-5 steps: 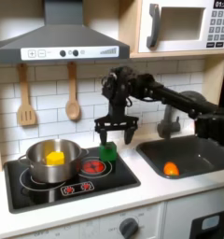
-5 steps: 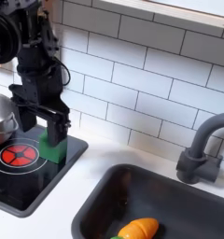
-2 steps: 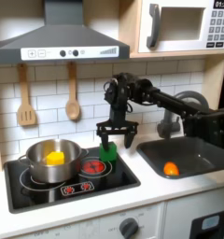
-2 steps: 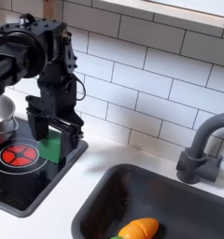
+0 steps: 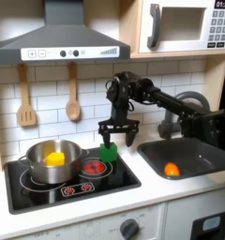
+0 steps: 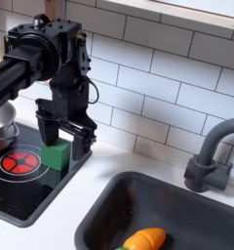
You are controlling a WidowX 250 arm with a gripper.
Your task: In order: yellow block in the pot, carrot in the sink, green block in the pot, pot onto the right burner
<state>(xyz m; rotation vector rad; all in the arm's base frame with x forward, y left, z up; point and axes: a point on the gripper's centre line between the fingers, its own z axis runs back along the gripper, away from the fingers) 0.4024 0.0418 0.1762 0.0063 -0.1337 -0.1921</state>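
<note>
In the first exterior view, the gripper (image 5: 112, 141) was seen lowered over the far right corner of the black stovetop (image 5: 49, 192), its fingers spread apart, one of them over the top of the green block (image 5: 109, 153), which sat on the stovetop beside the red right burner (image 5: 93, 168). Whether the pads were touching the block could not be told. The yellow block (image 5: 54, 158) was seen inside the pot (image 5: 54, 162), which stood on the left burner. The carrot (image 5: 171, 170) was lying in the sink (image 5: 206, 150).

In the second exterior view, the gripper (image 6: 63, 144) was shown with jaws open, one finger over the top of the green block (image 6: 57, 155), at the edge of the stovetop (image 6: 19, 198). The carrot (image 6: 144, 239) was seen on the floor of the sink (image 6: 207, 220), below the faucet (image 6: 213, 153).
</note>
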